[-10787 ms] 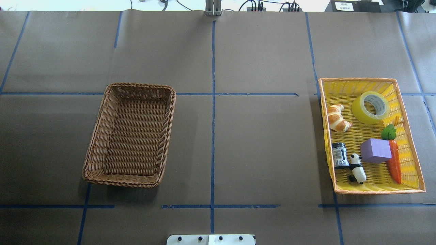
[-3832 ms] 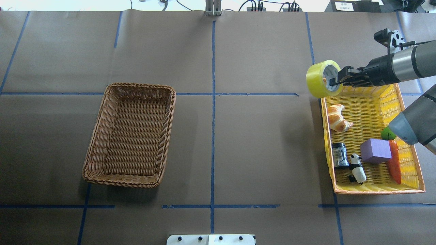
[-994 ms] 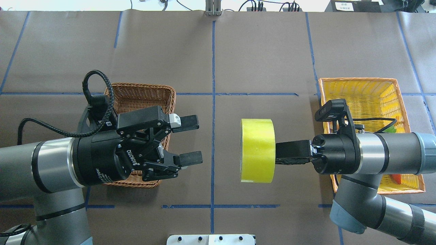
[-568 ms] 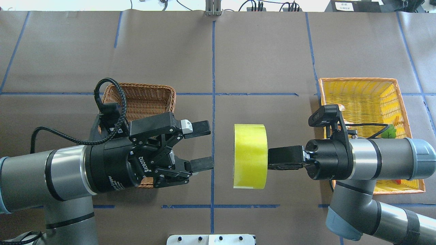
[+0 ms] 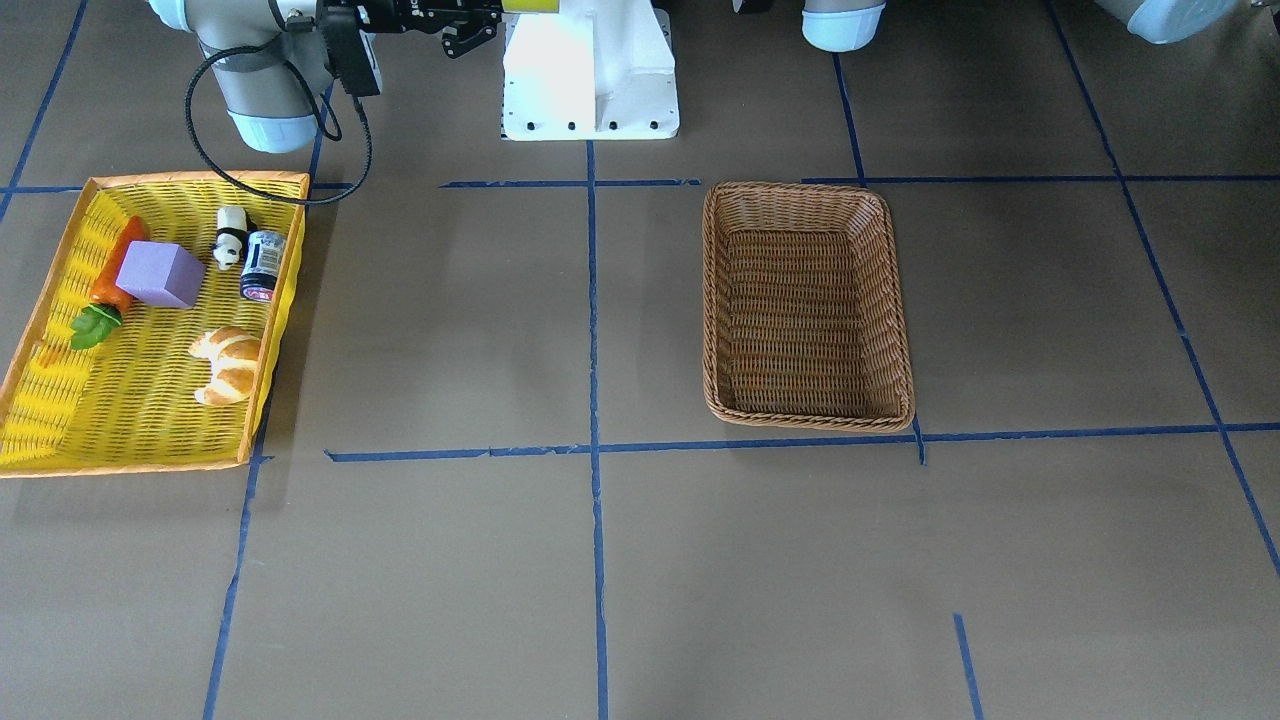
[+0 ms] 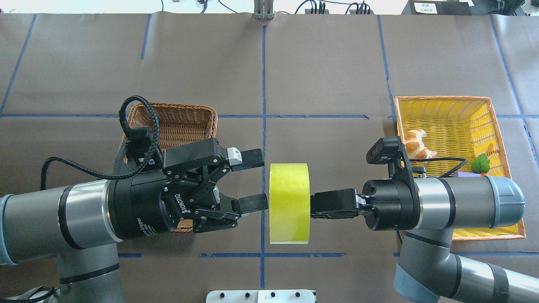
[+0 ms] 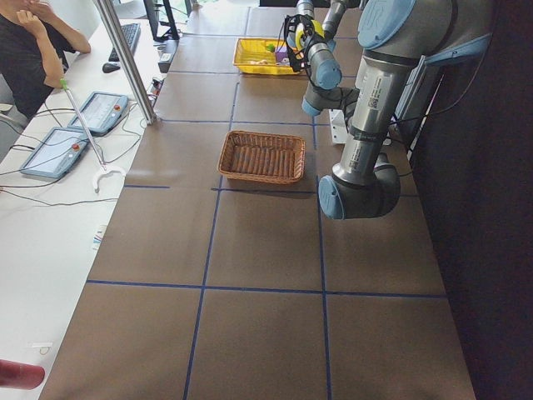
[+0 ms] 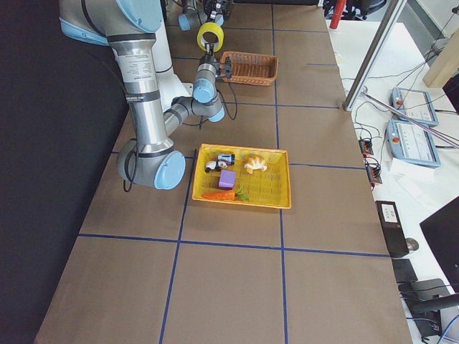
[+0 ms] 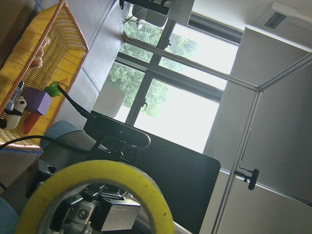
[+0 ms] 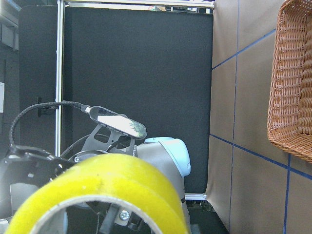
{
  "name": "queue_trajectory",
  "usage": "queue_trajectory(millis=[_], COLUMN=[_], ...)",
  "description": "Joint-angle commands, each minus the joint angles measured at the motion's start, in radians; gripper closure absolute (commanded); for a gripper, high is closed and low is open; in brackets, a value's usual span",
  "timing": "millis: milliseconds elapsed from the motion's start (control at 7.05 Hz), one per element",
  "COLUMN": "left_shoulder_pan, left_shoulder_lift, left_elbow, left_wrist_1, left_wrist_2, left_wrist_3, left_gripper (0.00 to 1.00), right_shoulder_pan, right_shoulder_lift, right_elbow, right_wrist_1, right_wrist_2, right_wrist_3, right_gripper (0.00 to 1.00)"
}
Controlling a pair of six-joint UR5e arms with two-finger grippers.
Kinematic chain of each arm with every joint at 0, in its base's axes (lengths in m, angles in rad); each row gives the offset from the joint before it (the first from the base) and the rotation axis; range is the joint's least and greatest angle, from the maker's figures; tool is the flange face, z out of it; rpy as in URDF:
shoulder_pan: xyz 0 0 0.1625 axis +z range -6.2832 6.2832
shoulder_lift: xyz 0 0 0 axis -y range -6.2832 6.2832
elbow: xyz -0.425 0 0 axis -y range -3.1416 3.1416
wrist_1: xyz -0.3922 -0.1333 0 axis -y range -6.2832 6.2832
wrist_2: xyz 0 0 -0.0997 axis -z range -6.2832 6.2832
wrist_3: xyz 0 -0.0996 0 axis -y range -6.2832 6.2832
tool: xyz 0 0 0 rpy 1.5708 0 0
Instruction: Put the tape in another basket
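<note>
The tape (image 6: 289,203), a wide yellow-green roll, hangs on edge in the air over the table's middle. My right gripper (image 6: 315,204) is shut on the tape's wall from the right. My left gripper (image 6: 256,179) is open, its fingertips (image 6: 252,155) just left of the tape's open face; whether they touch it I cannot tell. The tape fills the bottom of the left wrist view (image 9: 97,170) and of the right wrist view (image 10: 107,180). The brown wicker basket (image 6: 177,120) is empty and partly hidden under my left arm; it shows whole in the front view (image 5: 800,187).
The yellow, orange-rimmed basket (image 6: 442,101) at the right holds a croissant (image 5: 228,363), a purple block (image 5: 158,274), a carrot (image 5: 118,260), a panda figure (image 5: 231,236) and a dark jar (image 5: 264,264). The white robot base (image 5: 590,70) stands at the near edge. An operator (image 7: 33,42) sits beyond the table.
My right gripper has carried the tape from the yellow basket to the table's middle and closer to my left gripper. My left gripper came in, advanced slightly and stays open.
</note>
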Motion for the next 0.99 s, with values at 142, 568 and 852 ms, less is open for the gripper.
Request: queue_trajectory(millis=[142, 568, 852], left_shoulder_pan=[0.009, 0.024, 0.026], left_shoulder_lift=[-0.007, -0.029, -0.034], left_elbow=[0.000, 0.008, 0.020], left_wrist_1=[0.004, 0.007, 0.008], left_wrist_2=[0.000, 0.002, 0.029], left_wrist_3=[-0.001, 0.000, 0.000], left_gripper=[0.00, 0.00, 0.00], right_shoulder_pan=[-0.012, -0.014, -0.015], right_shoulder_lift=[0.019, 0.024, 0.024], right_elbow=[-0.001, -0.002, -0.001], right_wrist_1=[-0.022, -0.022, -0.022], right_wrist_2=[0.000, -0.003, -0.003], right_wrist_3=[-0.005, -0.008, -0.008], right_gripper=[1.00, 1.00, 1.00])
